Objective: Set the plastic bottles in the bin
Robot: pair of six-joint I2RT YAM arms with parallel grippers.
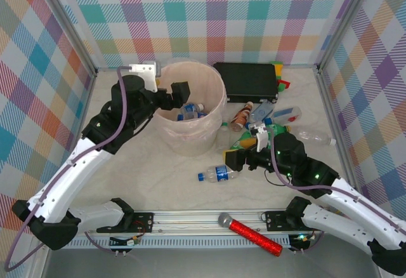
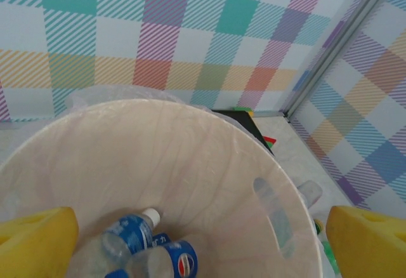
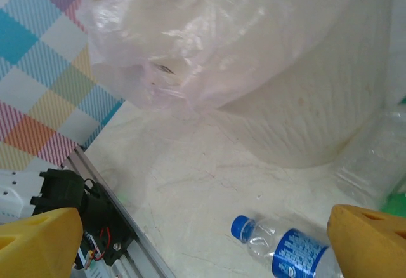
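The pale cream bin (image 1: 216, 94) stands at the back middle with a thin plastic liner. Two clear plastic bottles with blue labels (image 1: 190, 112) lie inside it, one with a white cap (image 2: 127, 235), one showing a logo (image 2: 171, 259). My left gripper (image 1: 179, 97) hangs open and empty over the bin's left rim (image 2: 200, 243). On the table in front lies another blue-labelled bottle (image 1: 217, 175) with a blue cap (image 3: 288, 245). My right gripper (image 1: 236, 158) is open just right of it and well above the table (image 3: 203, 243).
More bottles cluster right of the bin: a brown one (image 1: 241, 116), a green one (image 1: 244, 141), clear ones (image 1: 283, 114) (image 1: 315, 138) and one against the bin (image 3: 374, 157). A black box (image 1: 247, 80) sits behind. A red glittery microphone (image 1: 250, 230) lies on the front rail.
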